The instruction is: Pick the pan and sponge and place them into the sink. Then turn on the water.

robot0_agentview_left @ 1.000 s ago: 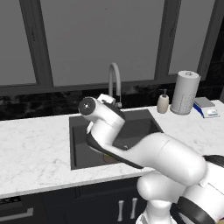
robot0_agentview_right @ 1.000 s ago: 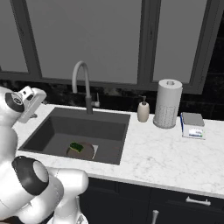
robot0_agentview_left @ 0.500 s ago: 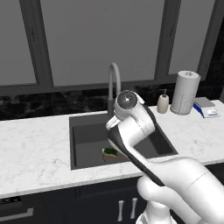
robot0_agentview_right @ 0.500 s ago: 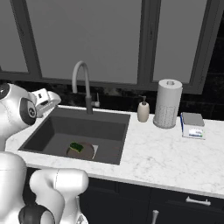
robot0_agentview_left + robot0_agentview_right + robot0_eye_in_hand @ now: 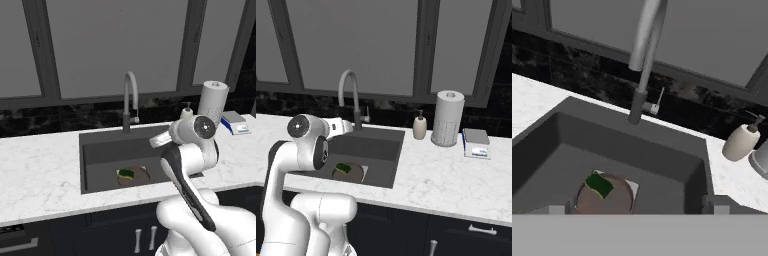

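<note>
- Pan [image 5: 134, 176] sits on the floor of the sink [image 5: 100, 150], lower centre of the left base frame; in the hand view it's at lower left [image 5: 604, 196].
- Sponge [image 5: 126, 173] lies in the pan, on its left part; green side up. In the hand view it's on the pan's upper left [image 5: 599, 185].
- From the right base view the pan [image 5: 348, 172] is low in the sink [image 5: 381, 150], with the sponge [image 5: 344, 167] on it, left of frame centre.
- I can't make out the pan's handle in any view.
- Claw [image 5: 156, 142] is over the right part of the sink, mid-frame in the left base view, above and right of the pan, not touching it. In the right base view the claw [image 5: 347, 126] is above the pan, just left of the faucet base.
- Claw is wide: in the hand view the two tips [image 5: 557, 209] stand far apart at the bottom edge, one at lower left and one at lower right, nothing between them.
- In the hand view the pan is between the tips and just above them, closer to the left one.
- Faucet [image 5: 129, 97] stands at the back edge of the sink, upper centre of the left base frame; I see no water from it. Hand view has it at top centre [image 5: 643, 55], well above the pan.
- Soap bottle [image 5: 419, 125] and paper towel roll [image 5: 447, 118] are on the counter [image 5: 456, 175] right of the sink, well apart from the claw.
</note>
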{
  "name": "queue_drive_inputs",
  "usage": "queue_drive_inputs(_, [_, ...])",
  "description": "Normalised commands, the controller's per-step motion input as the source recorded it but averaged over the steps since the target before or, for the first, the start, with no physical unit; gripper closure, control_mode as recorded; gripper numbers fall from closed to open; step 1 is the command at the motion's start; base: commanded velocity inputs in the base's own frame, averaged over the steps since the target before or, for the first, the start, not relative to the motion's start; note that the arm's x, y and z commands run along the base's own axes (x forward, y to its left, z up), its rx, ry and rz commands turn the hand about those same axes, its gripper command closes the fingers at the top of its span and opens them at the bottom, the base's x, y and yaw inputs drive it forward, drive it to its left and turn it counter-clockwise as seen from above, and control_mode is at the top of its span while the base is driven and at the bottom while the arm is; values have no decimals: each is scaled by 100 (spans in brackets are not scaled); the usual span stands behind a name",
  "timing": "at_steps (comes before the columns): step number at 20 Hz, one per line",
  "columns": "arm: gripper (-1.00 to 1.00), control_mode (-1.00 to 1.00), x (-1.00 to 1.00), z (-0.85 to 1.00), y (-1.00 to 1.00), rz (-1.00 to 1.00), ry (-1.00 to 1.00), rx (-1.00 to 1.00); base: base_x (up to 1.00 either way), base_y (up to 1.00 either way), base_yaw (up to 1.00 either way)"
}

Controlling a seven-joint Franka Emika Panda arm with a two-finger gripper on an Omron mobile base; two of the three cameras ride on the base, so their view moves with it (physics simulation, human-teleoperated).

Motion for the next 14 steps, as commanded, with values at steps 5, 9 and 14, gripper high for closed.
queue_drive_inputs(5, [-100, -100, -2, 0, -70, -5, -1, 29, 0, 0, 0])
queue_drive_inputs(9, [-100, -100, 0, 0, -46, -9, 0, 33, 0, 0, 0])
queue_drive_inputs(14, [-100, -100, 3, 0, -9, -10, 6, 20, 0, 0, 0])
